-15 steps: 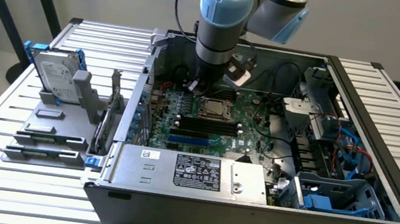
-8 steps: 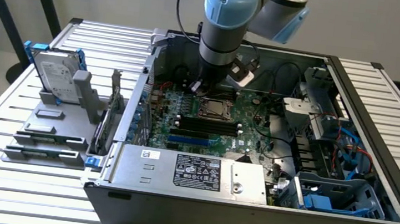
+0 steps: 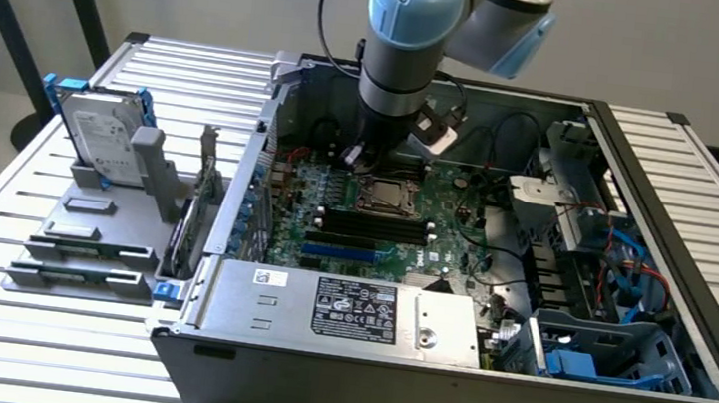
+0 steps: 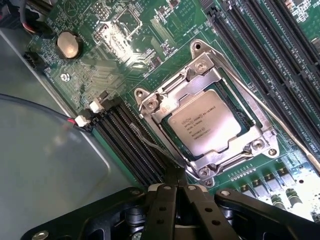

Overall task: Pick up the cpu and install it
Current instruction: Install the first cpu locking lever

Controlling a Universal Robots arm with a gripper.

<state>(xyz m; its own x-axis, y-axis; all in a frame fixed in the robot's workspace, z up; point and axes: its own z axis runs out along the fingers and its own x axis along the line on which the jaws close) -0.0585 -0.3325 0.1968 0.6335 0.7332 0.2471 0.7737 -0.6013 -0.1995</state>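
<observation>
The cpu [image 4: 202,124], a small silver-grey square with printed text, lies flat inside its metal socket frame [image 4: 150,102] on the green motherboard [image 4: 125,55]. In the exterior view the cpu [image 3: 388,198] sits mid-board inside the open computer case [image 3: 448,381]. My gripper [image 4: 175,176] is shut, its black fingers [image 4: 161,210] pressed together with nothing between them. It hovers just beside the socket's corner, apart from the chip. From outside, the arm reaches down into the case, and the gripper [image 3: 367,160] hangs slightly behind the socket.
Black memory slots [image 4: 132,145] run beside the socket. A coin battery [image 4: 68,44] and small connectors sit nearby. A labelled power supply [image 3: 348,311] fills the case front. A hard drive with blue brackets [image 3: 99,134] stands on a grey rack at the exterior view's left. Cables crowd the case's right side.
</observation>
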